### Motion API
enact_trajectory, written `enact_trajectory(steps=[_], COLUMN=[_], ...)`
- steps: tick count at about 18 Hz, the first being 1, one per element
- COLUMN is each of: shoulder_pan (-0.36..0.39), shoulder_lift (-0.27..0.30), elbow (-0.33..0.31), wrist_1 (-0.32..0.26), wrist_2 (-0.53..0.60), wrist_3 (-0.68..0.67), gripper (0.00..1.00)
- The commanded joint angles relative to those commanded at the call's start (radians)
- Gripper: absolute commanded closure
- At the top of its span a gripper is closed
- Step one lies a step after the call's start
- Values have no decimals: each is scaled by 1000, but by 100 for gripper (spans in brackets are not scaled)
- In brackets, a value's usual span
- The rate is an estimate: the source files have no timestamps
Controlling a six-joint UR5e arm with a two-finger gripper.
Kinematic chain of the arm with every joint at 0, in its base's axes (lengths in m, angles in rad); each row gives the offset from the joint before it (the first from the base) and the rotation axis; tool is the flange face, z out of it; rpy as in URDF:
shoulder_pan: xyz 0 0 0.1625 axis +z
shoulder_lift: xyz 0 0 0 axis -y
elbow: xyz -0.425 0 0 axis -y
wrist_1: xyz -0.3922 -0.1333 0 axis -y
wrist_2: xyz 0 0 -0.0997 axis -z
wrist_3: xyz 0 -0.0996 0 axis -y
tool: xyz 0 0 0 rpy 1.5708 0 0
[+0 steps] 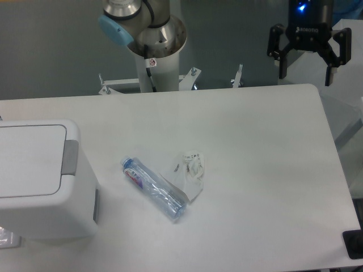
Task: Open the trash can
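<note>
- We see the tool (306,67) hanging at the far right, above the table's far edge, its two dark fingers (282,67) spread wide apart with nothing between them.
- We find the trash can (39,181) at the near left of the white table (261,170), a large white boxy bin partly cut off by the left edge of the view.
- Its flat lid (28,161) lies closed and level, and the grey push tab (70,157) sits at the lid's right edge.
- We note a clear plastic bottle (154,188) lying on its side near the middle of the table, to the right of the bin and apart from it.
- A crumpled white wrapper (191,171) lies just beside the bottle, touching its right side.
- The arm's base column (152,51) stands beyond the table's far edge, well left of the tool.
</note>
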Motion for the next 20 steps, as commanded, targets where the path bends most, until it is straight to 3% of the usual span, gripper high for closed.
enact_trajectory(steps=[6, 11, 20], shoulder_pan=[0, -8, -107], shoulder_lift=[8, 12, 11], elbow=[2, 5, 18], wrist_1=[-6, -8, 2], wrist_2=[-6, -29, -66], wrist_3=[-11, -138, -414], gripper=[0, 0, 0])
